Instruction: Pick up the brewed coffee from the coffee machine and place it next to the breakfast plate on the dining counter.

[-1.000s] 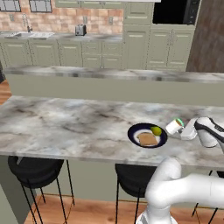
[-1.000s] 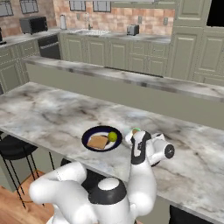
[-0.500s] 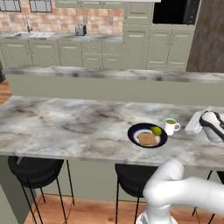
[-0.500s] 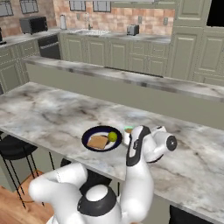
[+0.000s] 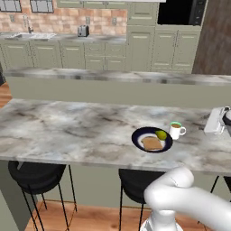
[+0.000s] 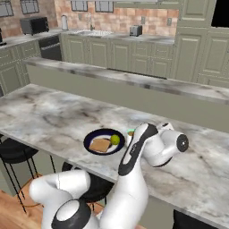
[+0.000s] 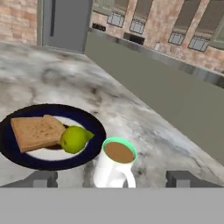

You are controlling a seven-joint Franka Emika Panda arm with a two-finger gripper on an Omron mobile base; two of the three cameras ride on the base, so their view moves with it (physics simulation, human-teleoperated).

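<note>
Hand (image 7: pixel 112 178) backed off; mug (image 5: pixel 176 131) beside plate (image 5: pixel 152 139).

The mug (image 7: pixel 114 168) is white with a green rim and brown coffee inside. The plate (image 7: pixel 92 147) beside it is dark navy with a pale centre; the toast (image 7: pixel 37 131) on it is brown and the fruit (image 7: pixel 74 138) yellow-green. The surface (image 5: pixel 67 131) is grey-white marble with darker brownish veins, and its raised ledge (image 5: pixel 90 92) is grey-green. The stools (image 5: pixel 36 173) are black. The cabinets (image 5: pixel 149 54) are sage green, the wall (image 5: pixel 58 20) red-orange brick. The gripper's fingertips (image 7: pixel 41 178) are dark grey.
</note>
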